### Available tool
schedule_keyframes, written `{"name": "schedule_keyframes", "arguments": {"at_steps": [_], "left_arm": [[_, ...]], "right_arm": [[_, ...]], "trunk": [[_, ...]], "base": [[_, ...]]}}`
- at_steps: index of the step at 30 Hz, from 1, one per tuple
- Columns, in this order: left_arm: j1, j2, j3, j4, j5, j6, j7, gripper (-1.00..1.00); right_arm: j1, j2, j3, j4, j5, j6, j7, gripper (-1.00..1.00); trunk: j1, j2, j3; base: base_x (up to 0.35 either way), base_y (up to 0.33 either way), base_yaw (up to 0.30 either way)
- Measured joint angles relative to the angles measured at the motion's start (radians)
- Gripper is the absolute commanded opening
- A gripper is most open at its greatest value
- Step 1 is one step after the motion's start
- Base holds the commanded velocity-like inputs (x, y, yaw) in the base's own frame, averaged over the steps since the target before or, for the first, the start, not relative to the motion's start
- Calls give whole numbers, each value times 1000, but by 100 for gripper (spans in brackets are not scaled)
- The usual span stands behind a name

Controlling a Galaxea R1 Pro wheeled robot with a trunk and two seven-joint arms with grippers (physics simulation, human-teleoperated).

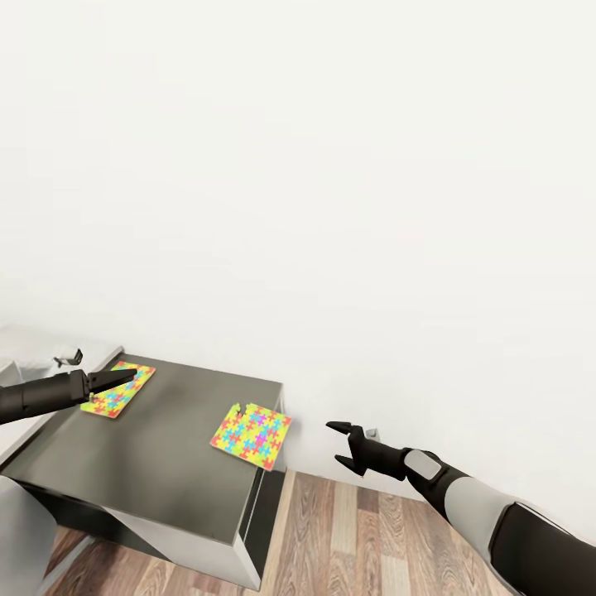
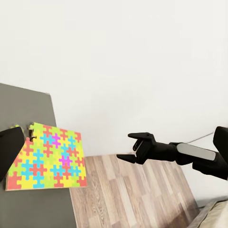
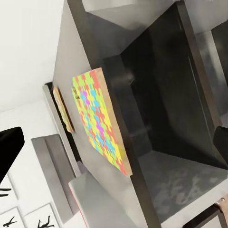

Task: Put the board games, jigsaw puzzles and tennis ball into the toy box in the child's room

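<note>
A plain white wall (image 1: 331,165) takes up most of the head view, and below it runs a wood plank floor (image 1: 348,538). At the lower left stands the dark grey side unit of the table (image 1: 165,447), with a strip of the lighter desk top (image 1: 25,389) just beyond its far left edge. Two jigsaw puzzles lie flat on the dark top, well apart from each other. One puzzle (image 1: 251,435) sits at the right-hand edge of the unit, its corner poking slightly past the rim; the right wrist view shows the same mat (image 3: 99,118) overhanging the edge above the unit's open dark side. The other puzzle (image 1: 117,389) lies near the far left corner of the dark top. The left arm reaches in from the left, and the left gripper (image 1: 116,380) hovers over that far puzzle with its fingers spread wide, seen edge-on in the head view; whether they touch the mat cannot be told. The right arm stretches out over the floor to the right of the unit, and the right gripper (image 1: 341,441) hangs in the air, near the overhanging puzzle but apart from it, with fingers spread wide and nothing between them; the left wrist view shows that gripper (image 2: 128,146) open above the planks.
</note>
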Motion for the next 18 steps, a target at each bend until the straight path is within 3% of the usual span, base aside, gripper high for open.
{"name": "schedule_keyframes", "arguments": {"at_steps": [7,18], "left_arm": [[0,0,0,0,0,0,0,100],[0,0,0,0,-1,0,0,100]], "right_arm": [[0,0,0,0,1,0,0,100],[0,0,0,0,1,-1,-1,100]], "trunk": [[0,0,0],[0,0,1]], "base": [[158,59,0],[28,9,31]]}}
